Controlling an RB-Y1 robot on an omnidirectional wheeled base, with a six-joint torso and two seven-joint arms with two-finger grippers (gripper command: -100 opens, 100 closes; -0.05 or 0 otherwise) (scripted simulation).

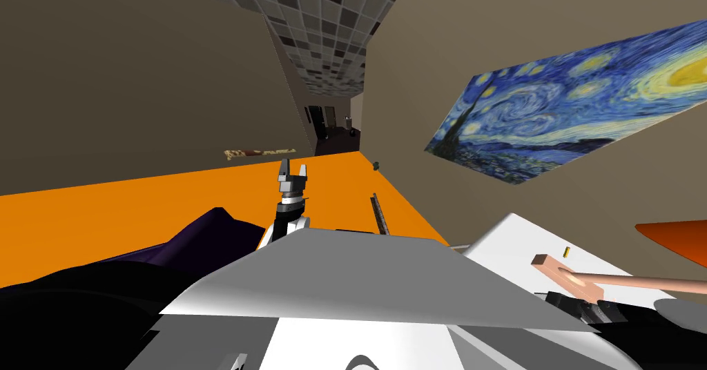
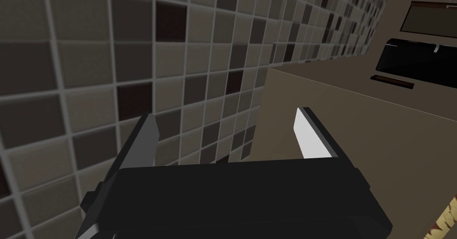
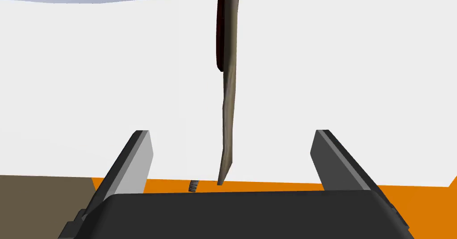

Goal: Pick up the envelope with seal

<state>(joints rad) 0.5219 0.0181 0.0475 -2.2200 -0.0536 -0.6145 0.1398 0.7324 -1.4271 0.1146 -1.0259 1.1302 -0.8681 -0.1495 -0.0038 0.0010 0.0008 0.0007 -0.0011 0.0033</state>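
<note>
Right end effector [image 3: 232,134] spread, edge-on envelope [image 3: 230,93] ahead, white table [image 3: 357,71], orange floor [image 1: 138,200].

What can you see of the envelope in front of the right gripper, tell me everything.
The envelope shows edge-on as a thin, slightly wavy tan strip, paper-like. A dark red seal bulges from one face near its far end. It lines up with the middle of the open right gripper, and neither of the fingers touches it. Behind it lies a white surface; whether it rests on that I cannot tell.
</note>
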